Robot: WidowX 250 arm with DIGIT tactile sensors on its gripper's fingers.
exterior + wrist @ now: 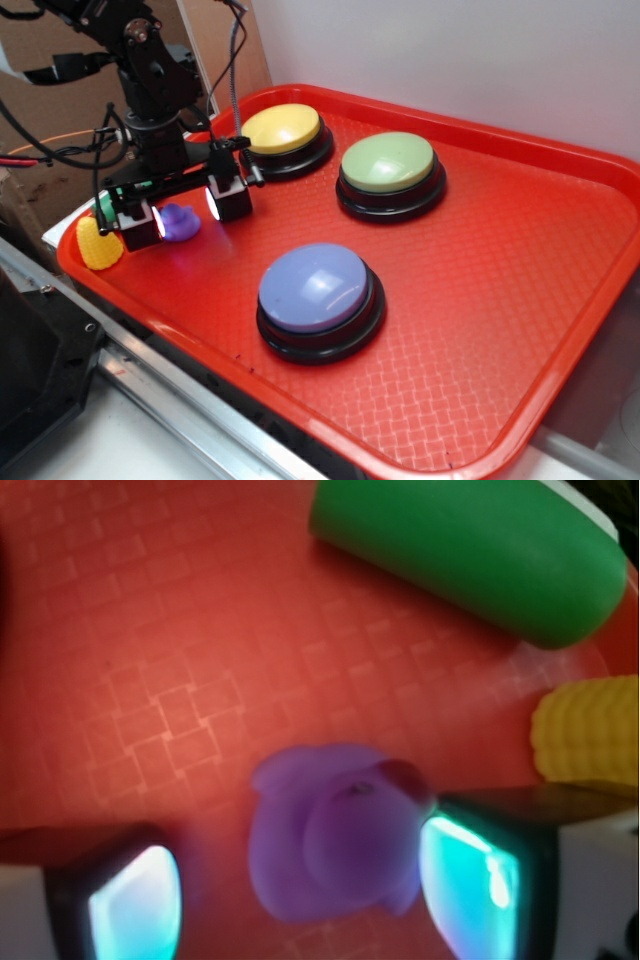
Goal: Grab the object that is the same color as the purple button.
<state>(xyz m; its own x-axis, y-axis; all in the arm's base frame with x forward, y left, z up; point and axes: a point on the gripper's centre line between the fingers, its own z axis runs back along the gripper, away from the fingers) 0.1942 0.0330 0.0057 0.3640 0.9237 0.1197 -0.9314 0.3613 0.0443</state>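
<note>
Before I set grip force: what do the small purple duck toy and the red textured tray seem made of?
The small purple duck toy looks like soft matte rubber or vinyl, with rounded, dull-sheened surfaces. The red textured tray looks like hard moulded plastic, with an embossed basket-weave pattern and a glossy raised rim.

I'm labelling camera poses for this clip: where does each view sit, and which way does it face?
Exterior: off the tray's near corner, raised, looking down across it; shows the arm and claw straddling the purple duck.
Wrist: on the arm above the claw, facing down; both fingers show.
Shared: purple duck, yellow corn toy, green cylinder.
</note>
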